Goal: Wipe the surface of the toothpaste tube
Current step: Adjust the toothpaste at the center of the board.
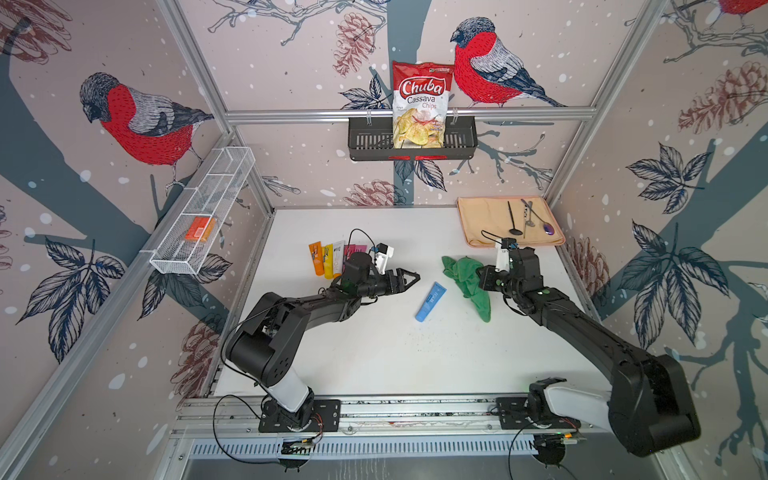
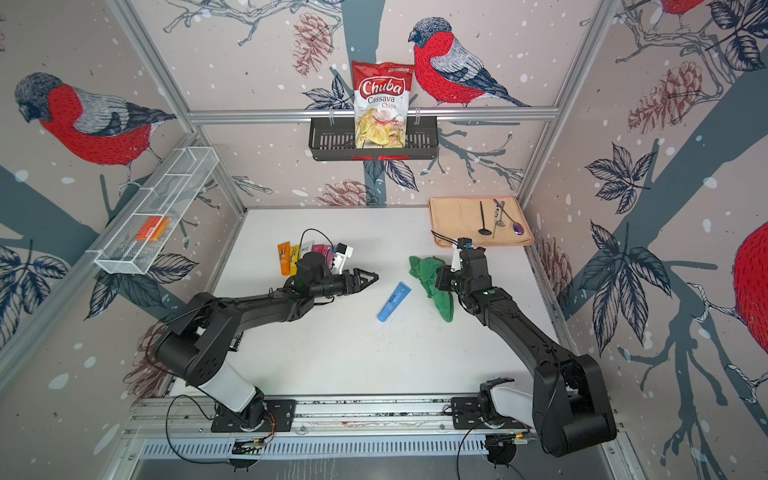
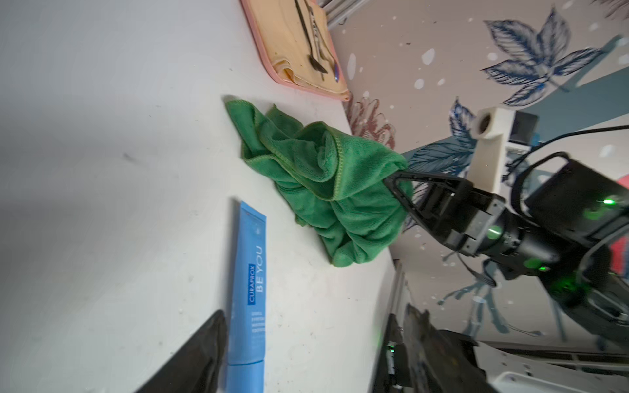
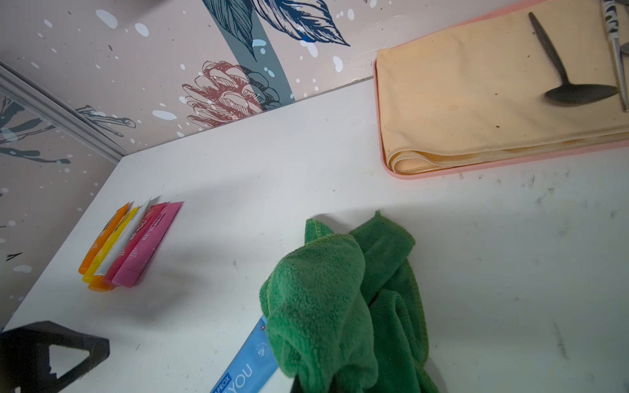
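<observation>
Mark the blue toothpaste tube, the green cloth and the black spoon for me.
blue toothpaste tube (image 1: 430, 302): in a top view, mid-body.
green cloth (image 3: 323, 177): left wrist view, bunched middle fold.
black spoon (image 4: 580, 94): right wrist view, bowl.

A red bag of chips (image 1: 420, 104) stands in a black basket (image 1: 365, 139) on the back wall; a white wire basket (image 1: 232, 166) on the side wall has an orange box (image 1: 199, 229) in it; on the white bench (image 1: 374, 353) lie some tubes (image 4: 129, 241) side by side — orange, yellow, white, pink; in the far corner sits a pink tray (image 4: 476, 167) with a folded yellow cloth (image 4: 459, 102); a black spoon (image 4: 578, 93) and a shiny spoon (image 1: 549, 228) lie on that cloth.
</observation>
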Robot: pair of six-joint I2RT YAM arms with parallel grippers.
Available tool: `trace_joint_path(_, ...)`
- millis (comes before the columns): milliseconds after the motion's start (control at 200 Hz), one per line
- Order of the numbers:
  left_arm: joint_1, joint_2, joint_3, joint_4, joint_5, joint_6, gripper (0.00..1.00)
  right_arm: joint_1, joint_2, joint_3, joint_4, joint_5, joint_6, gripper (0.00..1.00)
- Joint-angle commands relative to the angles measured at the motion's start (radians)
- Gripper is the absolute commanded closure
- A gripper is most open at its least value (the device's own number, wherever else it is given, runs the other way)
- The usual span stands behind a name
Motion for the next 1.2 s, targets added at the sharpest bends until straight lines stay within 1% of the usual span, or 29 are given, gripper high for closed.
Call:
trace_joint_path(0, -0.035, -0.028, 0.063, -0.415, -0.195, 0.250, 0.27, 0.004, -0.005, 0.010, 0.010, -0.006, -0.003, 1.00)
trace_joint_path(90, -0.078, -0.004, 0.104, -0.492, -0.219, 0.293, 0.28, 0.005, -0.006, 0.011, 0.008, -0.006, -0.005, 1.00)
trace_joint_path(240, -0.163, 0.093, 0.173, -0.577, -0.279, 0.356, 0.32, 0.006, -0.008, 0.010, 0.004, -0.009, -0.006, 1.00)
trace_joint_path(315, -0.187, 0.126, 0.200, -0.588, -0.322, 0.366, 0.37, 0.005, -0.011, 0.010, 0.001, -0.009, -0.007, 1.00)
trace_joint_path(395, -0.203, 0.152, 0.226, -0.593, -0.335, 0.369, 0.40, 0.005, -0.015, 0.011, -0.002, -0.009, -0.008, 1.00)
trace_joint_path(430, -0.211, 0.165, 0.227, -0.607, -0.348, 0.374, 0.41, 0.004, -0.015, 0.011, -0.002, -0.009, -0.009, 1.00)
trace_joint_path(445, -0.215, 0.171, 0.254, -0.614, -0.354, 0.376, 0.41, 0.005, -0.016, 0.011, -0.002, -0.008, -0.009, 1.00)
trace_joint_path(485, -0.225, 0.185, 0.275, -0.629, -0.363, 0.384, 0.41, 0.004, -0.017, 0.010, -0.002, -0.008, -0.009, 1.00)
trace_joint_path(580, -0.233, 0.213, 0.292, -0.636, -0.332, 0.389, 0.45, 0.004, -0.013, 0.011, -0.001, -0.008, -0.009, 1.00)
trace_joint_path(720, -0.233, 0.242, 0.301, -0.655, -0.281, 0.397, 0.55, 0.005, -0.008, 0.011, 0.001, -0.011, -0.009, 1.00)
trace_joint_path(970, -0.213, 0.277, 0.307, -0.679, -0.185, 0.422, 0.56, 0.004, -0.013, 0.011, 0.000, -0.012, -0.010, 1.00)
trace_joint_path(1111, -0.201, 0.324, 0.333, -0.700, -0.129, 0.448, 0.56, 0.004, -0.013, 0.011, 0.000, -0.013, -0.009, 1.00)
trace_joint_path(1156, -0.198, 0.337, 0.340, -0.705, -0.120, 0.455, 0.63, 0.004, -0.013, 0.011, -0.002, -0.012, -0.010, 1.00)
trace_joint_path(1191, -0.196, 0.345, 0.344, -0.710, -0.119, 0.458, 0.72, 0.004, -0.013, 0.011, -0.002, -0.011, -0.011, 1.00)
